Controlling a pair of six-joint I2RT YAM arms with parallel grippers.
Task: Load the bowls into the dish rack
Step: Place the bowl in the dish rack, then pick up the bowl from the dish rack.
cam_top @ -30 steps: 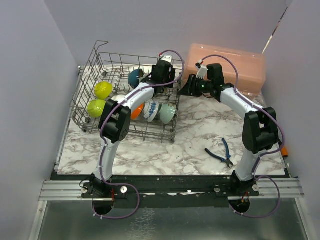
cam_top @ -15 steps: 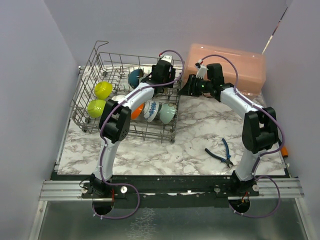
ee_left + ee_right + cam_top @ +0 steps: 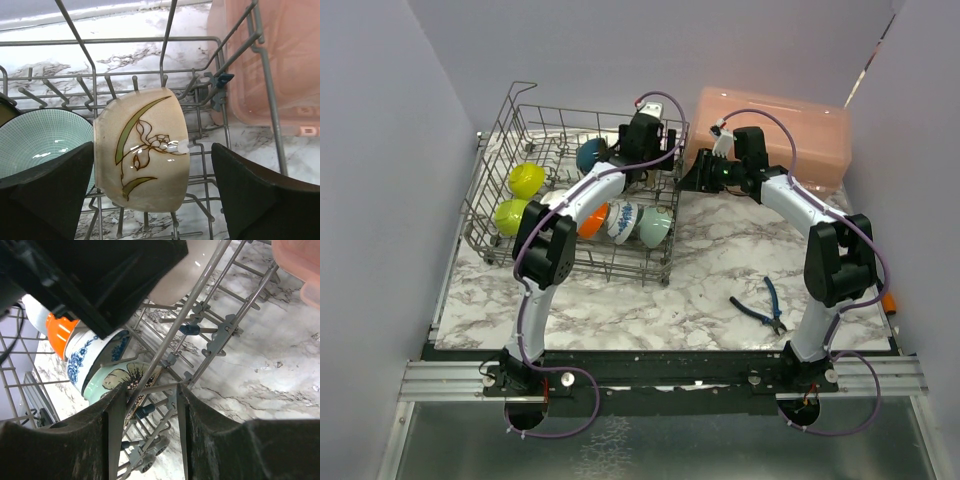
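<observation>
Left gripper (image 3: 152, 170) jaws released wide around a beige bowl (image 3: 142, 150) on edge in the dish rack's (image 3: 125, 40) far-right corner; right gripper (image 3: 149, 390) straddles its wire, grip unclear; a careless withdrawal could topple the bowl.

No lettering, label, brand, number or sign can be read in any view. The only markings are painted decoration: a flower and leaves on the beige bowl (image 3: 142, 150), blue patterning on the white bowl (image 3: 92, 357) and a flower on the pale green bowl.
</observation>
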